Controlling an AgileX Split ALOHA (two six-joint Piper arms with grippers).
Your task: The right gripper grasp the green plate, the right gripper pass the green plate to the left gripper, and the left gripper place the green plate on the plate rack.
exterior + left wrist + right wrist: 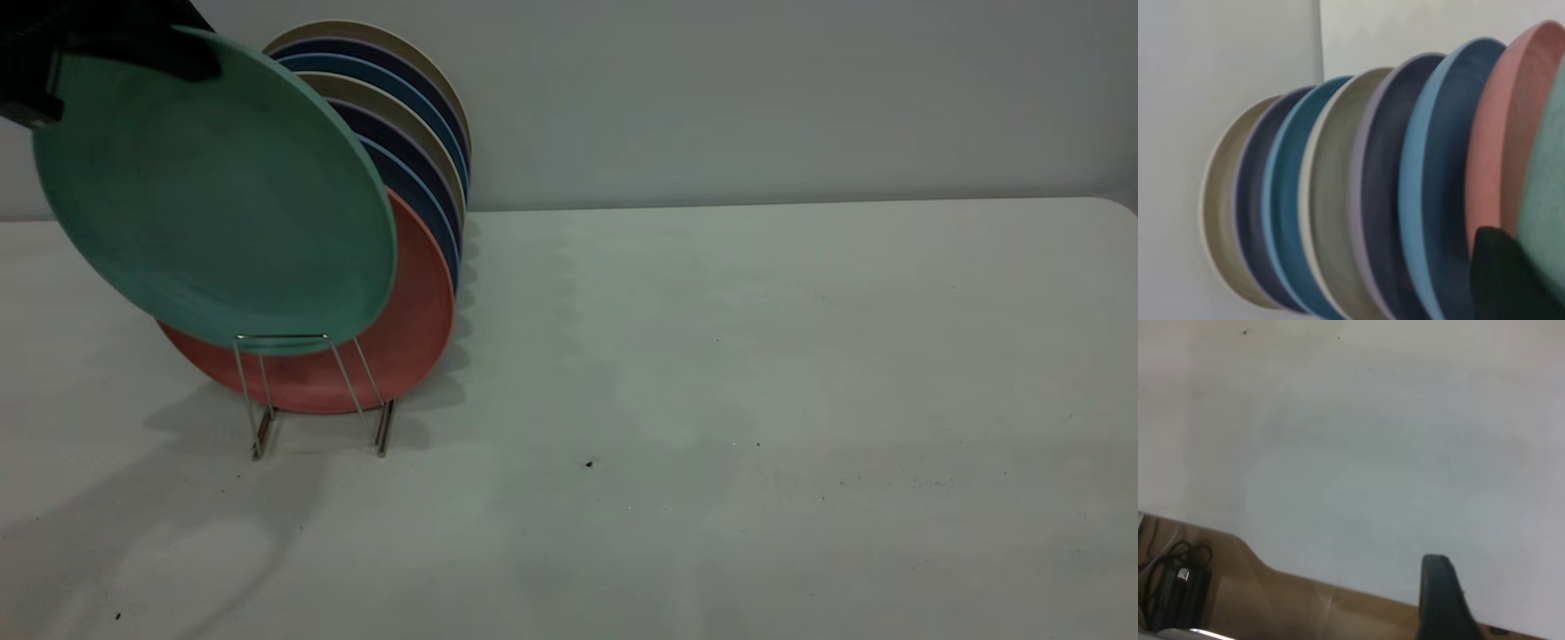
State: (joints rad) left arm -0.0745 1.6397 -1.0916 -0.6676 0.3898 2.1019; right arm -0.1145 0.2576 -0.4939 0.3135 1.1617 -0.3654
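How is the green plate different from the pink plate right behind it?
The green plate is held up at its top rim by the left gripper; the pink plate stands in the plate rack untouched. The green plate leans more toward the camera and sits higher; the pink plate sits lower. Both are round with shallow rims.

Matt green plate point(213, 191), shiny wire plate rack point(311, 391)

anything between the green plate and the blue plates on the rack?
Yes: the salmon-pink plate stands in the plate rack, right behind the green plate that the left gripper holds. Clearest in the exterior view.
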